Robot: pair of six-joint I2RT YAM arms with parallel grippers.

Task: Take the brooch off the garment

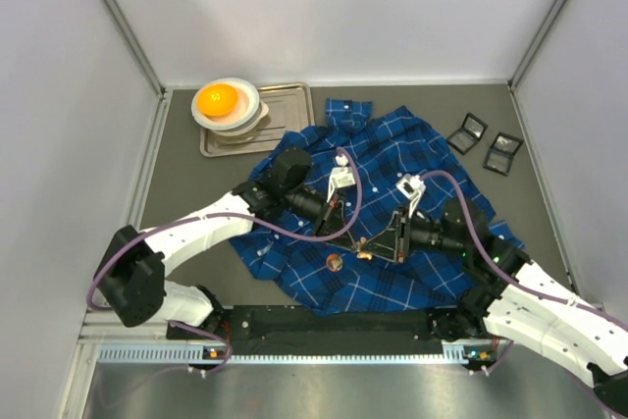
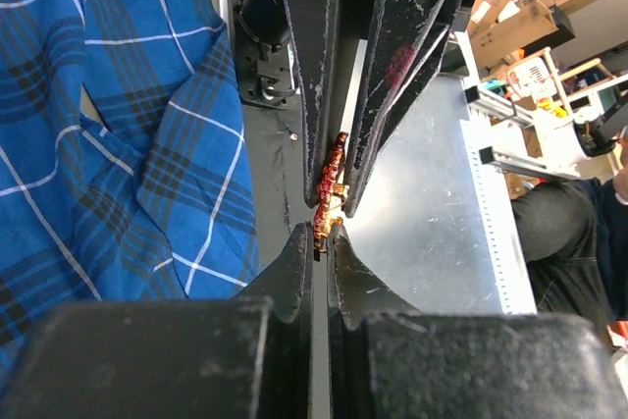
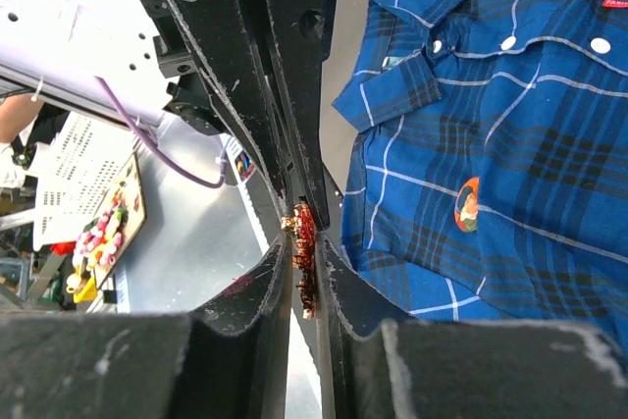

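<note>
The garment (image 1: 392, 154) is a dark-blue plaid shirt spread on the table; it also shows in the left wrist view (image 2: 98, 144) and the right wrist view (image 3: 510, 125). The brooch (image 1: 365, 251) is a small red and gold piece held above the shirt's lower part. My left gripper (image 1: 359, 245) is shut on one end of it (image 2: 332, 179), tips at the bottom of the left wrist view (image 2: 322, 233). My right gripper (image 1: 377, 248) is shut on the other end (image 3: 304, 262), its jaws (image 3: 302, 242) meeting the left fingers tip to tip. No fabric shows between the jaws.
A round picture badge (image 1: 334, 262) sits on the shirt beside the grippers, also in the right wrist view (image 3: 468, 203). A metal tray (image 1: 285, 105) with stacked bowls and an orange ball (image 1: 218, 100) stands back left. Two small black boxes (image 1: 468, 131) (image 1: 504, 152) lie back right.
</note>
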